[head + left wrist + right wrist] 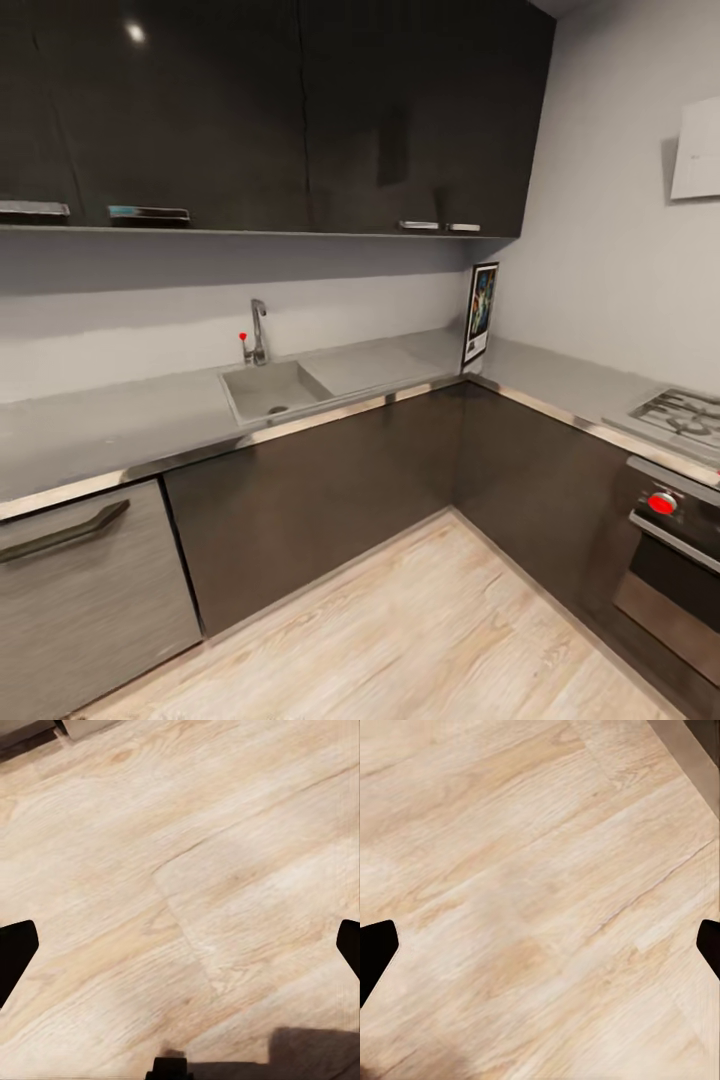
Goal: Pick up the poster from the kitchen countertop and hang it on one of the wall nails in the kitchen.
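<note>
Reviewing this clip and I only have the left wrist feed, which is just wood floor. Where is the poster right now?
Observer: The poster stands upright on the countertop, in the corner where its two runs meet.
Operator: Is it near the sink?
Observer: No, the sink is further along the countertop, to the poster's left in the head view.
Operator: Is the right gripper carrying anything?
Observer: No, the right gripper is open above the floor, with nothing between its fingers.
</note>
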Robot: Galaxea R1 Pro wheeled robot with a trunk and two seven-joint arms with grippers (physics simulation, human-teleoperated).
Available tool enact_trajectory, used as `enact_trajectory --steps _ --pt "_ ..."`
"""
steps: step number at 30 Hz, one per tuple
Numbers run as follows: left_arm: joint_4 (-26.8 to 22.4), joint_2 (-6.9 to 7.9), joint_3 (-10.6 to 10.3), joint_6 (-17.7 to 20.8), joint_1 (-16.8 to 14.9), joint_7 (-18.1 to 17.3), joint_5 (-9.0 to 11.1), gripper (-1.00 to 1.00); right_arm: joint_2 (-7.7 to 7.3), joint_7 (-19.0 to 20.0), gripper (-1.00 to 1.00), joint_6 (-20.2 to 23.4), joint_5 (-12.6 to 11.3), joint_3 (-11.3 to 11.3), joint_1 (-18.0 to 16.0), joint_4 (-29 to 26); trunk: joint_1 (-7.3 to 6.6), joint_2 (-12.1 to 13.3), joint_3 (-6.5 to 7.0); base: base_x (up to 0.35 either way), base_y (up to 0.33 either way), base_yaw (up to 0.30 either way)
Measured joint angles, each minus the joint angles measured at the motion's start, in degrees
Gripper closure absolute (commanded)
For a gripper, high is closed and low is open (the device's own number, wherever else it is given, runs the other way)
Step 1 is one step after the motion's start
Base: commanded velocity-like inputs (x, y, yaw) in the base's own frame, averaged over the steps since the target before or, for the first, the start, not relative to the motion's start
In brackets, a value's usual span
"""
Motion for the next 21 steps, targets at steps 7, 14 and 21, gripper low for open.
enact_trajectory --steps 7,14,21 --pt "-0.02 0.0 0.01 0.0 0.0 -0.02 0.0 -1.0 0.0 0.0 -1.0 0.02 0.0 -0.03 0.0 0.0 0.0 0.0 0.0 0.001 -0.002 0.265" --pt "-0.03 0.0 0.01 0.0 0.0 0.02 0.0 -1.0 -0.01 0.07 -1.0 0.07 0.0 0.04 0.0 0.02 0.0 0.0 0.0 0.0 0.0 0.057" --pt "-0.04 0.0 0.22 0.0 0.0 0.05 0.04 -1.0 0.09 0.11 -1.0 -2.12 -0.15 0.01 0.0 0.0 0.0 0.0 0.0 0.0 0.0 0.005"
